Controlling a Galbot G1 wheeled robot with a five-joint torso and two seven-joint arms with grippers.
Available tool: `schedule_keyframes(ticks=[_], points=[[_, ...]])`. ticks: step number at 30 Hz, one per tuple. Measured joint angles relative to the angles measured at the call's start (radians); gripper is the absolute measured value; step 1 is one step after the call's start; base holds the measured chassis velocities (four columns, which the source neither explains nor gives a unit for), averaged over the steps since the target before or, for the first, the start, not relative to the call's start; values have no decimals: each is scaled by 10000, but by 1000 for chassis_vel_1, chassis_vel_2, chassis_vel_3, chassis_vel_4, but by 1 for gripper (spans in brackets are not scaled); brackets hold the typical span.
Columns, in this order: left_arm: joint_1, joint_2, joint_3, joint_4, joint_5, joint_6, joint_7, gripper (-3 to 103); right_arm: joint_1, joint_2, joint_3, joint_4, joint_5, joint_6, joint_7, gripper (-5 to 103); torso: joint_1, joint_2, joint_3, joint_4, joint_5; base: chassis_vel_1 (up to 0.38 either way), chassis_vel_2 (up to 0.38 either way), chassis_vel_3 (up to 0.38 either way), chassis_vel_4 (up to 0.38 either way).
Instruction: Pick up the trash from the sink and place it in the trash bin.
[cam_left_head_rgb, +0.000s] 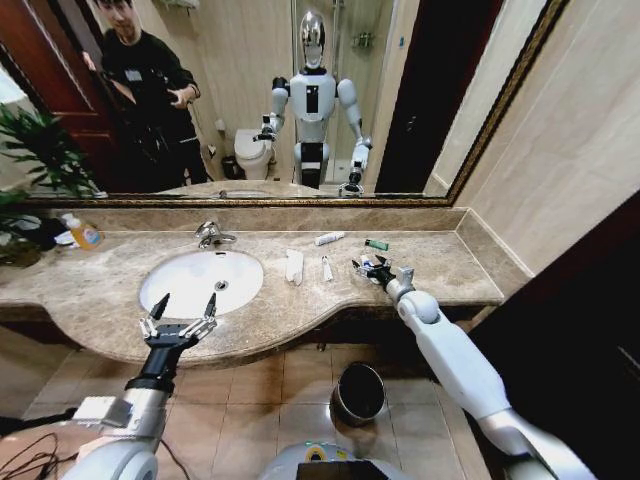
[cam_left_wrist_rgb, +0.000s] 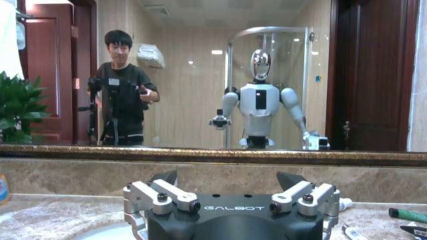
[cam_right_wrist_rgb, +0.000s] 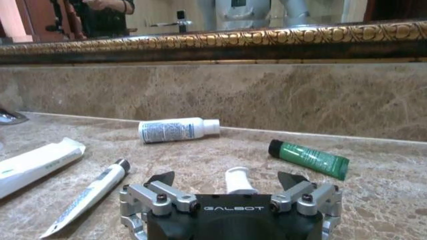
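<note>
Your right gripper (cam_left_head_rgb: 378, 271) is down at the marble counter (cam_left_head_rgb: 440, 262) on the right side of the sink (cam_left_head_rgb: 201, 281), fingers spread wide with a small white tube (cam_right_wrist_rgb: 239, 180) lying between them, not yet pinched as far as I can judge. The arm reaches in low and nearly flat to the stone, which suits the tube: it lies on its side, so the fingers need to straddle it from above the surface.

The rest of the trash sits on the counter and not in the basin. A white bottle with a printed label (cam_right_wrist_rgb: 175, 130) lies on its side near the backsplash, a green tube with a black cap (cam_right_wrist_rgb: 309, 158) lies just right of it, a slim white tube with a dark cap (cam_right_wrist_rgb: 90, 196) lies closer in, and a folded white packet (cam_right_wrist_rgb: 37, 162) rests toward the tap (cam_left_head_rgb: 211, 235) (in the head view it reads as a folded tissue). They are well apart from one another, so you can take them one at a time without nudging neighbours.

Your left gripper (cam_left_head_rgb: 181, 312) hangs over the front rim of the sink, fingers wide and holding nothing; it looks parked clear of the work.

The trash bin (cam_left_head_rgb: 358, 393) stands on the tiled floor below the counter's edge, mouth up, between your two arms
</note>
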Motion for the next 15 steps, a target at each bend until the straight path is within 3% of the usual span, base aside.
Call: schedule_keyframes(ticks=[3,6,15], points=[[0,0,0,0,0,0,1,100,58,48,-26,-107,-37,0,0,102,0,0,0,0,0,0,0,0,0],[0,0,0,0,0,0,0,100,175,186,-27,-303,-71,-14,24,88,0,1,0,1,1,0,0,0,0],[0,0,0,0,0,0,0,100,287,274,-11,-554,-166,-32,38,71,0,1,0,0,0,0,0,0,0]])
